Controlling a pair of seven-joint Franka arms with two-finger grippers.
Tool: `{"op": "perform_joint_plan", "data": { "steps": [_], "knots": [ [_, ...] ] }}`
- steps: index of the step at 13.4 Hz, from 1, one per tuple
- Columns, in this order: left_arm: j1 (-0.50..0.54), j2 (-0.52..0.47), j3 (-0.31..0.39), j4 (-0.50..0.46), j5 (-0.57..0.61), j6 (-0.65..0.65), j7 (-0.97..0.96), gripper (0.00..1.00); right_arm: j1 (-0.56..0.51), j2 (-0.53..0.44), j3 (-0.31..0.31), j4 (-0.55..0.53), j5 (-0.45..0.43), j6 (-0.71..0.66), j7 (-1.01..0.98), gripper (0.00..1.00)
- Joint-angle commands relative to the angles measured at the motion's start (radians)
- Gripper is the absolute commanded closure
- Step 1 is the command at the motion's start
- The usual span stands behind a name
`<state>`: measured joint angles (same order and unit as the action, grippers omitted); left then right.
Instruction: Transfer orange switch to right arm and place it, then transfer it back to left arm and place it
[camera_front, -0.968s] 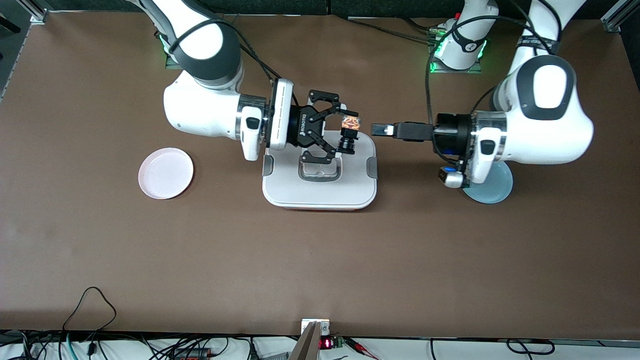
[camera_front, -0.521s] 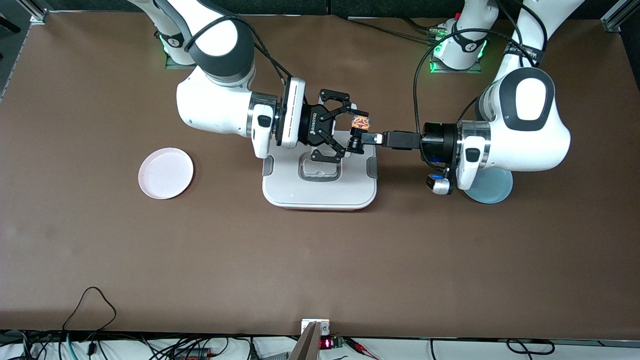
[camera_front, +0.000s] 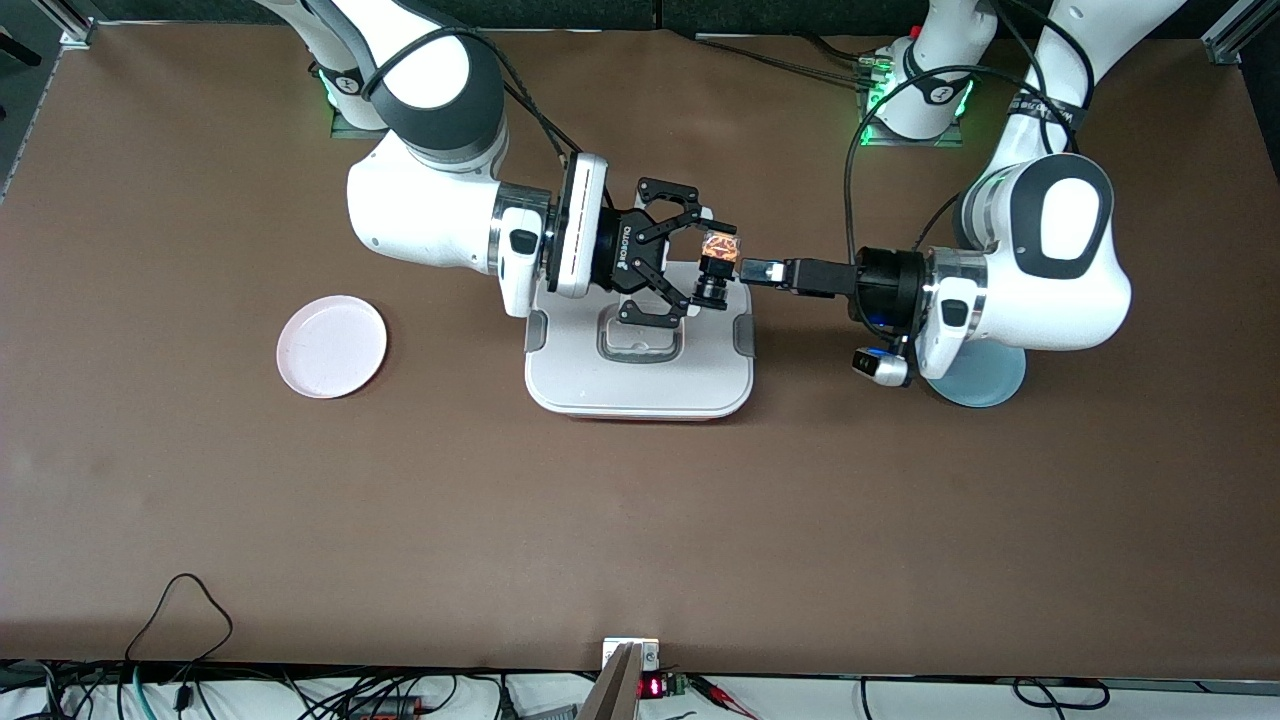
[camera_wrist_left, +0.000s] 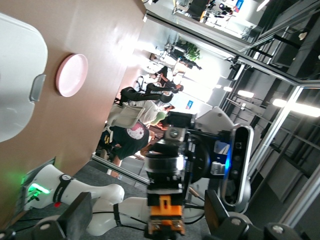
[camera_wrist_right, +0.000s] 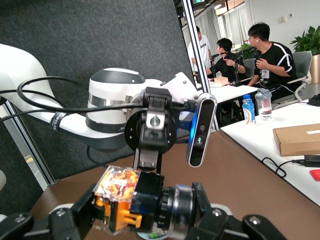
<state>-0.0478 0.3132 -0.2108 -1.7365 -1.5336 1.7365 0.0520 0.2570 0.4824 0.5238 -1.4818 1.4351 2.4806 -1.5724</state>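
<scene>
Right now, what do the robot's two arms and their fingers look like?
Both arms are glossy white with dark grey joints and silver wrist rings; black cables loop along them. The right gripper is black linkage with white lettering on its body. The left gripper is a slim black bar. Green lights glow at the bases.

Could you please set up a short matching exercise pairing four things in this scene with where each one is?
Things:
1. orange switch
2. box
3. pink plate
4. blue plate

Places:
A. under the left arm
B. toward the right arm's end of the table
C. held in the right tool
D. table middle, under the right tool

Pairs: 1-C, 2-D, 3-B, 4-A
</scene>
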Motion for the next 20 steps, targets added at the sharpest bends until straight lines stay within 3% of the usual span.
{"op": "perform_joint_plan", "data": {
  "steps": [1, 5, 10, 17, 20],
  "knots": [
    [0.006, -0.042, -0.004, -0.044, -0.065, -0.002, 0.016, 0.03, 0.01, 0.015, 0.004, 0.028, 0.024, 0.018, 0.0, 0.76],
    [-0.006, -0.057, -0.005, -0.06, -0.074, 0.02, 0.016, 0.1, 0.01, 0.015, 0.002, 0.028, 0.024, 0.018, -0.002, 0.76],
    [-0.004, -0.063, -0.07, -0.061, -0.074, 0.092, 0.017, 0.17, 0.008, 0.016, 0.002, 0.028, 0.024, 0.02, -0.008, 0.76],
    [0.028, -0.059, -0.068, -0.064, -0.069, 0.023, 0.029, 0.27, 0.007, 0.016, 0.002, 0.026, 0.024, 0.02, -0.012, 0.76],
    [0.031, -0.06, -0.068, -0.064, -0.068, 0.02, 0.029, 0.42, 0.007, 0.015, 0.002, 0.028, 0.024, 0.02, -0.006, 0.76]
  ]
}}
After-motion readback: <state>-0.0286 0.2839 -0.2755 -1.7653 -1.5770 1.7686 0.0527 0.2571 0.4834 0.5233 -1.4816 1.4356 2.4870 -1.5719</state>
